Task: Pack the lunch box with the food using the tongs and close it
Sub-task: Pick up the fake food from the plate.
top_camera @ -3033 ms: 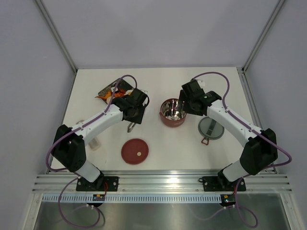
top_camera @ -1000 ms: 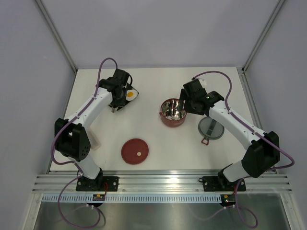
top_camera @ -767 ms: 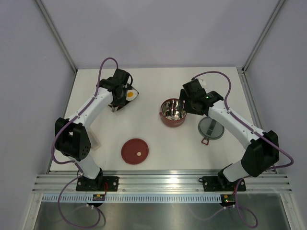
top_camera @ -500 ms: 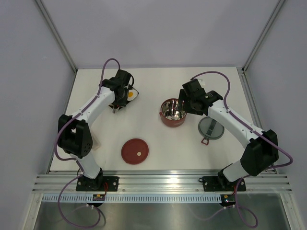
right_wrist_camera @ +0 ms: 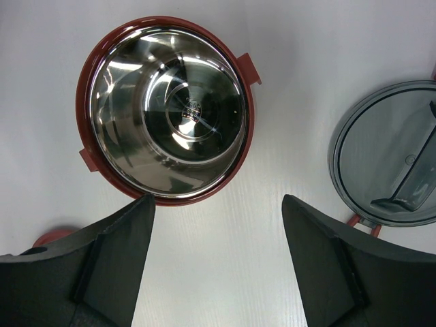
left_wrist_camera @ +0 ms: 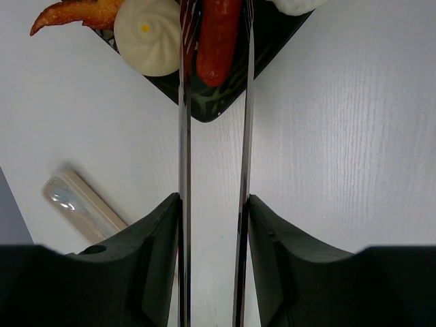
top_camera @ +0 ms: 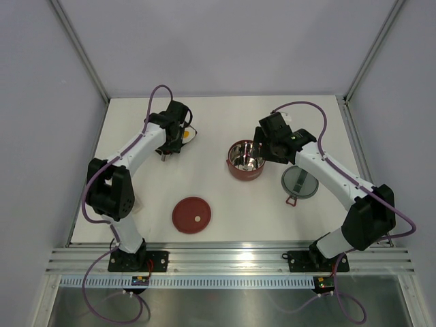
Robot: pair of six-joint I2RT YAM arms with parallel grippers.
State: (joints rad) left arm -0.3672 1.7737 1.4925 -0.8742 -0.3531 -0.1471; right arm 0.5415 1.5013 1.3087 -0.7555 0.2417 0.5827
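My left gripper (left_wrist_camera: 213,201) (top_camera: 172,133) is shut on the tongs (left_wrist_camera: 184,136), their two silver arms pressed between my fingers. The tongs' tips reach onto the black tray (left_wrist_camera: 211,102) and stand either side of a red sausage (left_wrist_camera: 218,34). Other food there: a white bun (left_wrist_camera: 146,37), an orange-red piece (left_wrist_camera: 75,12) and the fried egg (top_camera: 185,134). The lunch box (right_wrist_camera: 249,116) (top_camera: 244,174) stands open with nothing in its steel inside. My right gripper (right_wrist_camera: 216,204) (top_camera: 264,148) hovers open just beside the lunch box, nothing between its fingers.
A dark-red round lid (top_camera: 191,214) lies on the table towards the front. A grey round lid (right_wrist_camera: 392,157) (top_camera: 300,182) lies right of the lunch box. A pale flat stick-like item (left_wrist_camera: 82,208) lies left of the tongs.
Three seconds ago my left arm was nearer the table's middle; it has swung back to the tray and edged slightly right over the last second. The right arm has not moved.
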